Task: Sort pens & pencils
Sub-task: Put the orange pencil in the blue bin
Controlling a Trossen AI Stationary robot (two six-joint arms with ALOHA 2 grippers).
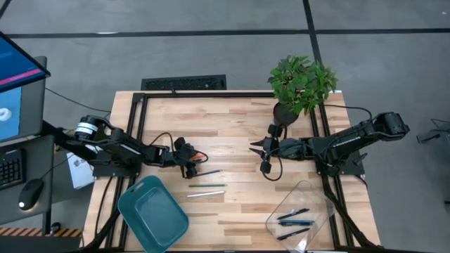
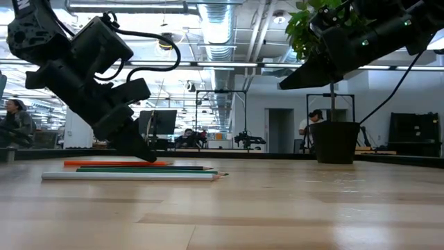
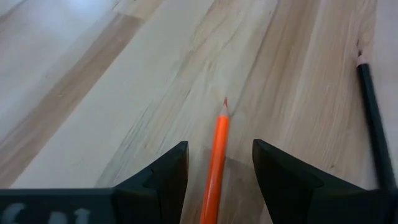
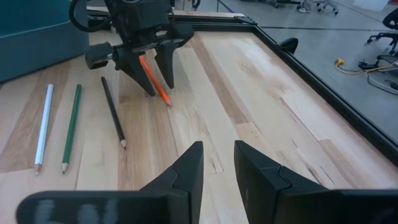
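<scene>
Behind your table (image 1: 232, 211) you see grey floor (image 1: 211, 17), ceiling ducts (image 2: 222, 28), strip lights and seated people.

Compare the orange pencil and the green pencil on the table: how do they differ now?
The orange pencil lies between the open fingers of the left gripper; the green pencil lies free, away from both grippers. The green pencil has the white pencil beside it; the orange one does not. Both lie flat on the table.

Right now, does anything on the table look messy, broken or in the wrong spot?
Nothing looks broken or spilled. Four pencils lie loose on the wood, waiting to be sorted. The pens are in the clear tray. The teal bin holds nothing. The open left gripper straddles the orange pencil.
</scene>
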